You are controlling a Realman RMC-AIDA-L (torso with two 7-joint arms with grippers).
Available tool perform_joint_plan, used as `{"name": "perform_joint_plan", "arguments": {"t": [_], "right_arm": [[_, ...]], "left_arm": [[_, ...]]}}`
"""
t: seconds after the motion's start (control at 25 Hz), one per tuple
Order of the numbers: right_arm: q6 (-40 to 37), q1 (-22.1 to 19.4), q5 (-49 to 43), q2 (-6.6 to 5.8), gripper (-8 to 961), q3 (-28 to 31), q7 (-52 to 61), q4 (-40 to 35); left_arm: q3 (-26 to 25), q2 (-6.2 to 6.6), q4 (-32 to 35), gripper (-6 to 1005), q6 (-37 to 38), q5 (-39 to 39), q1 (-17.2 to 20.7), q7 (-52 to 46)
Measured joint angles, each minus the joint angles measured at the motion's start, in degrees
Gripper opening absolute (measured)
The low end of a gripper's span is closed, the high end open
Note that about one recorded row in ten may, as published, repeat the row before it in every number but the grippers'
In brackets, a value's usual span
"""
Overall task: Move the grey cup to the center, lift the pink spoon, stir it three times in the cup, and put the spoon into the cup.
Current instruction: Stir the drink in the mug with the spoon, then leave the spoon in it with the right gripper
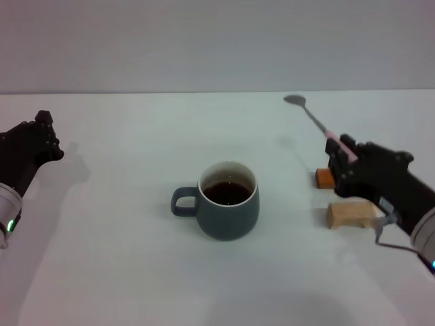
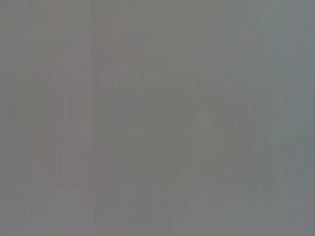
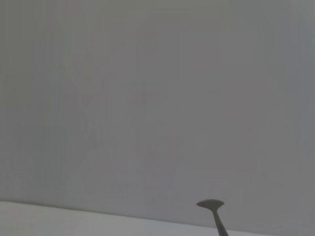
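Spoon (image 1: 314, 121) lifted, clamped in our right hand (image 1: 345, 157), bowl beyond it; next we swing it toward the grey cup (image 1: 228, 200) to stir.

right claw (image 1: 343, 157) grips pink spoon (image 1: 314, 123) aloft | grey cup (image 1: 228, 200) centre | left claw (image 1: 42, 136) idle

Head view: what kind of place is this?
Likely a bare lab test bench: plain white table against a blank wall, holding only a cup, two small blocks, and the spoon held by the right gripper.
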Motion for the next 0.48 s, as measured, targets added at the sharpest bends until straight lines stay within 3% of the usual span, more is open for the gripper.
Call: {"name": "perform_joint_plan", "arguments": {"t": [0.08, 0.2, 0.28, 0.4, 0.48], "right_arm": [[8.5, -1.3, -0.3, 1.05, 153, 5.8, -0.4, 2.3], [22.9, -2.8, -2.3, 3.76, 153, 15.5, -0.1, 5.8], [31.8, -3.5, -6.9, 6.43, 153, 21.5, 2.1, 8.2], [44.0, -3.1, -20.0, 11.92, 153, 29.6, 8.7, 13.1], [50.1, -1.0, -27.9, 13.12, 153, 32.4, 13.6, 15.9]], "left_arm": [[0.0, 0.04, 0.1, -2, 0.0, 0.0, 0.0, 0.0], [-0.2, 0.09, 0.2, -2, 0.0, 0.0, 0.0, 0.0], [-0.6, 0.17, 0.2, -2, 0.1, 0.0, 0.0, 0.0], [-0.9, 0.20, 0.2, -2, 0.1, 0.0, -0.1, 0.0], [-1.2, 0.20, 0.1, -2, 0.1, 0.0, -0.3, 0.0]]}}
